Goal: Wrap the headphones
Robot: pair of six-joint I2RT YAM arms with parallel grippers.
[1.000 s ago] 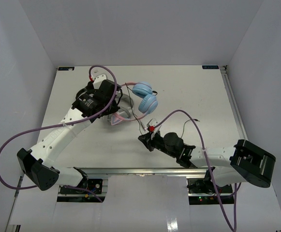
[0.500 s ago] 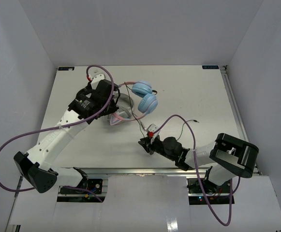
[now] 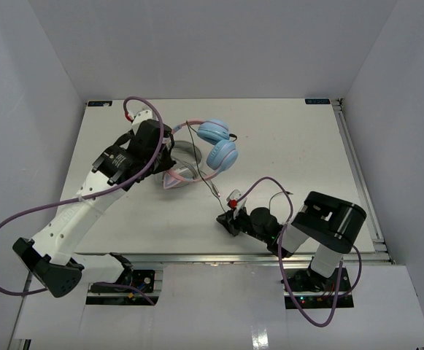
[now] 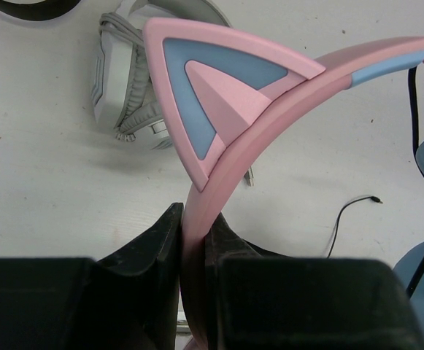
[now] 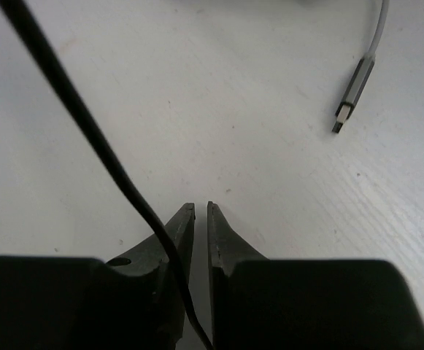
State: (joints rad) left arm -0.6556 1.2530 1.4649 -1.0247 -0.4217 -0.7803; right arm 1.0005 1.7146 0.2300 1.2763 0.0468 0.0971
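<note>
The headphones have a pink cat-eared headband and light blue ear cups. They are held up above the table, partly over grey-white headphones. My left gripper is shut on the headband just below a cat ear, as the left wrist view shows. The thin dark cable runs from the cups towards the near edge to my right gripper. In the right wrist view the cable crosses the left finger and drops into the narrow gap of the nearly closed jaws.
Grey-white headphones lie under the pink headband. A black headphone band shows at the back left. A white lead with a USB plug and a thin dark lead with a jack lie loose on the white table.
My right arm has moved its elbow left, and its gripper has shifted a little right and nearer with the cable. My left gripper has risen slightly with the headband.
</note>
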